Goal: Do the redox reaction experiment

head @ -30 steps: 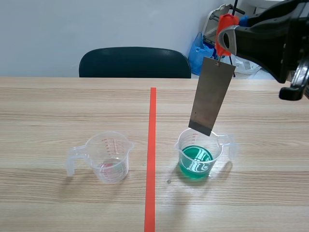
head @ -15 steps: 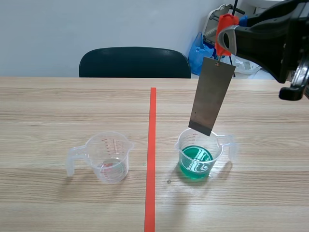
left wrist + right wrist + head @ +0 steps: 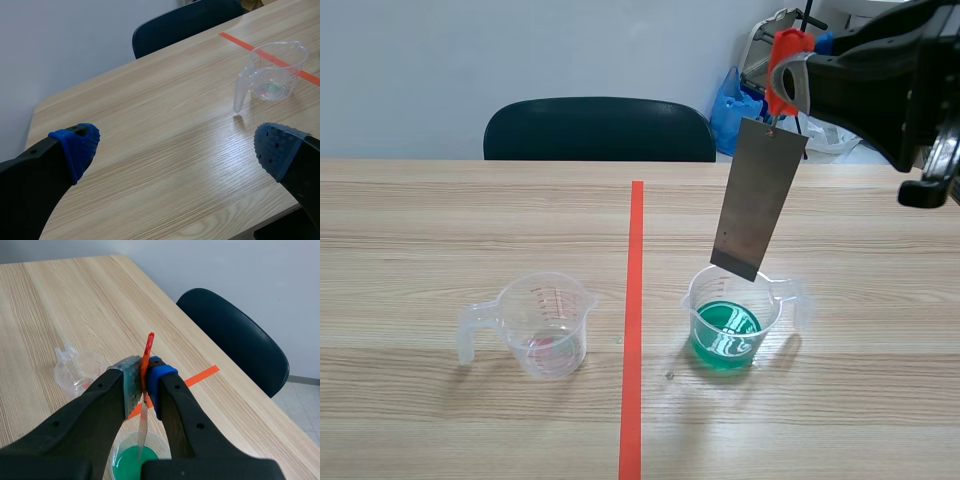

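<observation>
Right gripper [image 3: 145, 382] clamped an orange clip [image 3: 785, 70], its metal plate [image 3: 758, 195] hung above the green-liquid cup [image 3: 730, 325]; lowered off-centre, it could catch the rim and spill. Left gripper [image 3: 175, 147] gaped empty.

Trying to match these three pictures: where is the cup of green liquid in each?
Scene view: the cup of green liquid stands right of the tape line, under the metal plate.
Left wrist view: not in it.
Right wrist view: beneath the right pincer gripping the orange clip.
Shared landmark: the dark chair.
</observation>
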